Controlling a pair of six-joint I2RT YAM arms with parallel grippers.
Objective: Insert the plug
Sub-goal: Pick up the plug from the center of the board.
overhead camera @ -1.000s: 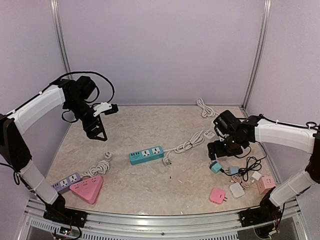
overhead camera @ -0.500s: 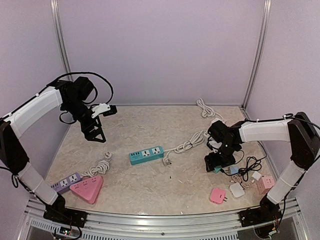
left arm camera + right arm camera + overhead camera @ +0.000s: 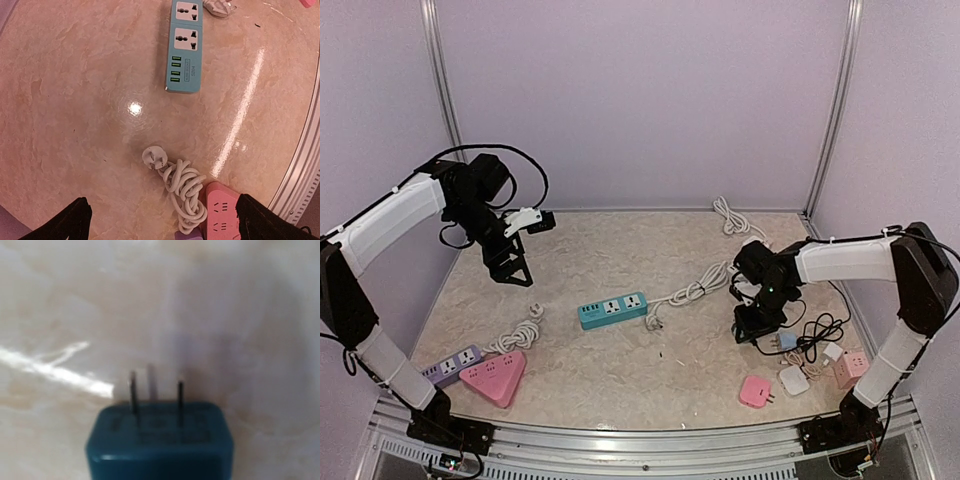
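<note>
Since the right pincer (image 3: pixel 753 324) sits low on the table (image 3: pixel 620 250) over the teal plug (image 3: pixel 159 440), its own camera shows no fingers, but it has most likely closed on the plug. That plug, a squat rounded block with two thin dark pins pointing away, lies at the table's right, well apart from the teal power strip (image 3: pixel 612 310) in the middle, its likely target. Spread wide and empty, the left pincer (image 3: pixel 161 220) hangs above, probably to watch the strip's sockets.

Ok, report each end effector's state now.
Left end effector: open, holding nothing.
Right end effector: partly closed, most likely holding the teal plug.
</note>
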